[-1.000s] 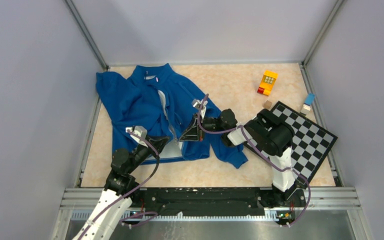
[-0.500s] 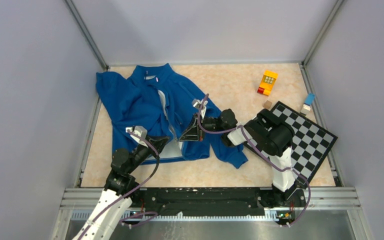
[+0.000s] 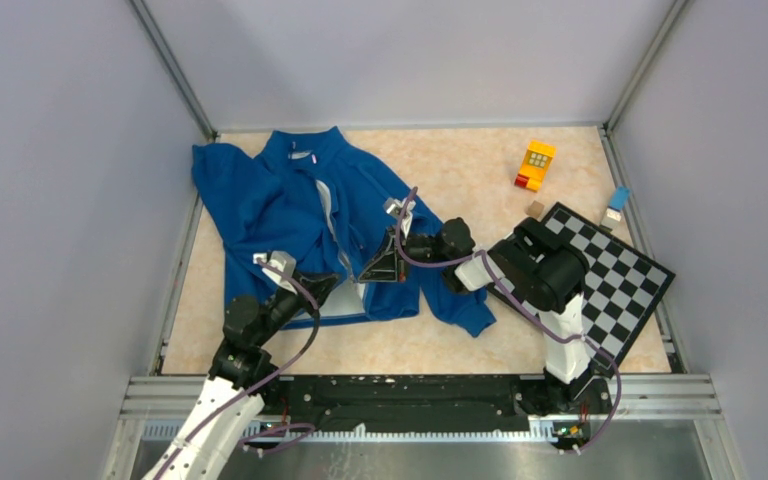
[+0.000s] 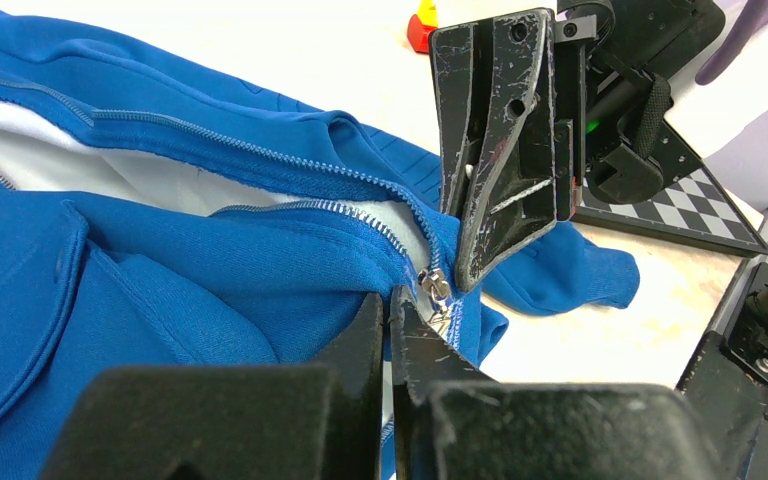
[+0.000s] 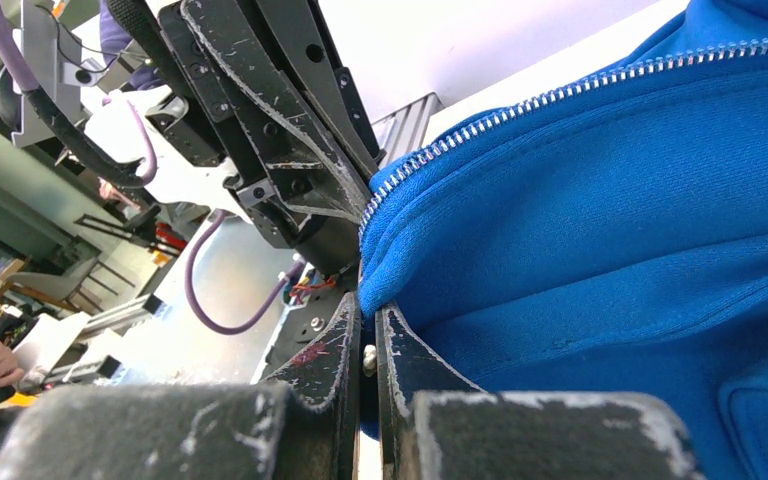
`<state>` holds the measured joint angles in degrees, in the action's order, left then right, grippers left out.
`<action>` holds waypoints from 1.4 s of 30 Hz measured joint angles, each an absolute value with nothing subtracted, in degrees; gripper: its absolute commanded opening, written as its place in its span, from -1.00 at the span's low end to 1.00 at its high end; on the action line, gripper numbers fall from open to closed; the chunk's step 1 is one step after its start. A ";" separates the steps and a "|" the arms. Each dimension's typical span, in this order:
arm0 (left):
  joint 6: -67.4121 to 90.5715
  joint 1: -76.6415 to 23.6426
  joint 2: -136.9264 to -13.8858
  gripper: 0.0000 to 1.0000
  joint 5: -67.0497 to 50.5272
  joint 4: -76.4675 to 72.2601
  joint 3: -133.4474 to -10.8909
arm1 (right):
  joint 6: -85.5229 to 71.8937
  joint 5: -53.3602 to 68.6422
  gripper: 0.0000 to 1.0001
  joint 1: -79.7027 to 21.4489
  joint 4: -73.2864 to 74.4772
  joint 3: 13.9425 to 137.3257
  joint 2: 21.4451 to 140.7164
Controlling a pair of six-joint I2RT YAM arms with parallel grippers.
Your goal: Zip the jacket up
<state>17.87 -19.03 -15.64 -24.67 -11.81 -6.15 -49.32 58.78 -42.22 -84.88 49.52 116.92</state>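
seen from above, the jacket (image 3: 280,205) lies spread on the left half of the table (image 3: 480,180), collar toward the far wall, front parted so a strip of pale lining (image 4: 80,170) shows. both arms meet at its near hem.

only the left wrist view shows the zip slider (image 4: 432,285), sitting at the bottom of the two rows of teeth, just beyond the left gripper (image 4: 388,305). that gripper's fingers are pressed together on the jacket's hem edge. the right gripper (image 4: 465,275) points sideways just beside the slider.

the right wrist view shows the right gripper's own fingers (image 5: 400,350) closed on a fold of blue cloth, below a line of zip teeth (image 5: 580,85).

count: one jacket, two grippers, one checkerboard (image 3: 620,275), one yellow and red toy (image 3: 536,163), one small blue block (image 3: 617,200), one small brown cube (image 3: 534,209).

the tabletop is beige and marbled, ringed by plain grey walls (image 3: 410,60).
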 measured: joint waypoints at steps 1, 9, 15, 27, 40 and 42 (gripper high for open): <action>17.87 -19.03 -15.64 -1.00 -24.67 -11.81 -6.15 | -49.32 58.74 -1.00 -42.22 -84.88 49.52 116.92; 17.87 -19.03 -15.64 -1.00 -24.91 -11.81 -6.15 | -49.36 58.33 -1.00 -42.22 -84.88 49.52 116.92; 17.89 -19.03 -15.49 -1.00 -25.21 -11.77 -6.15 | -49.34 58.30 -1.00 -42.22 -84.88 49.54 116.92; 19.66 -19.03 -11.73 -1.00 -25.74 -10.09 -6.15 | -49.98 63.16 -1.00 -42.15 -84.90 50.92 117.30; 22.33 -19.03 -4.80 -1.00 -26.35 -7.29 -6.00 | -50.11 69.12 -1.00 -41.82 -85.73 51.03 117.16; 22.87 -19.03 -3.46 -1.00 -26.70 -7.31 -5.54 | -49.63 69.08 -1.00 -41.80 -85.73 51.00 116.60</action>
